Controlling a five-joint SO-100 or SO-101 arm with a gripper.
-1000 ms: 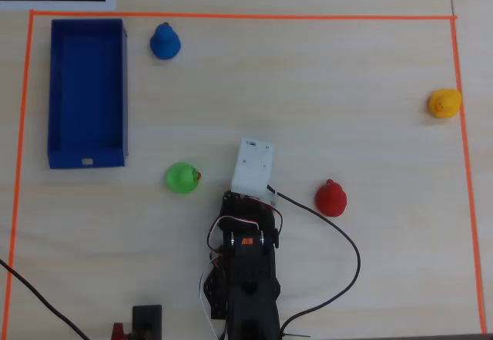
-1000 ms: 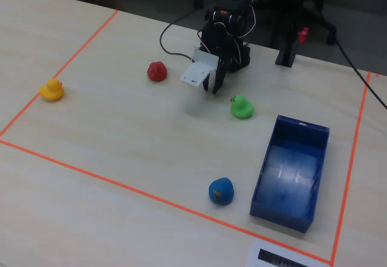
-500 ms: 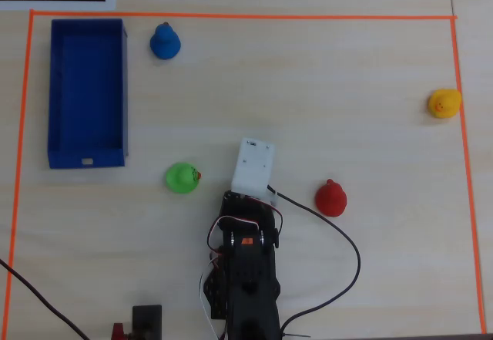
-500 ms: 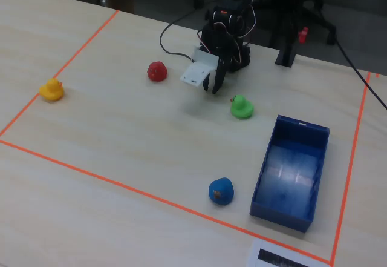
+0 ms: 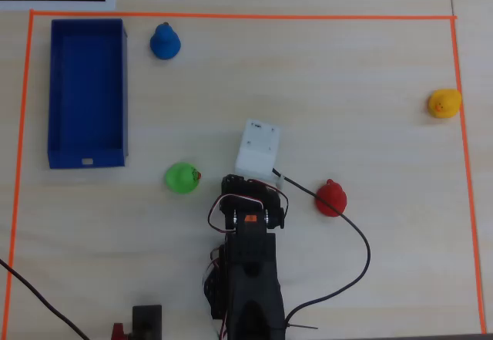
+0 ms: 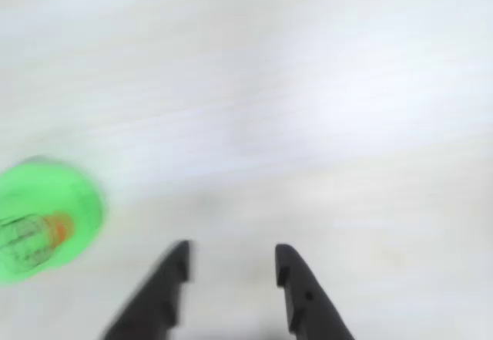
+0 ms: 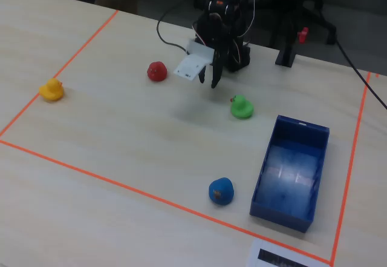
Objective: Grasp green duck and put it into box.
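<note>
The green duck (image 5: 182, 177) sits on the pale table, left of the arm in the overhead view. In the fixed view this duck (image 7: 242, 107) lies a little right of and below my gripper (image 7: 214, 83), which hangs above the table. The blurred wrist view has the duck (image 6: 42, 220) at the left edge, apart from my gripper (image 6: 231, 251). Its two black fingers stand open over bare table with nothing between them. The blue box (image 5: 86, 85) lies at the far left of the overhead view, open-topped and holding nothing; in the fixed view the box (image 7: 290, 176) is at the lower right.
A blue duck (image 5: 165, 41) sits just right of the box's far end. A red duck (image 5: 331, 197) lies right of the arm, beneath its black cable (image 5: 362, 247). A yellow duck (image 5: 444, 102) sits by the orange tape border (image 5: 231, 16).
The wrist has lifted and swung slightly forward; the white camera housing sits higher over the table than before. No duck has moved, nor has the box.
</note>
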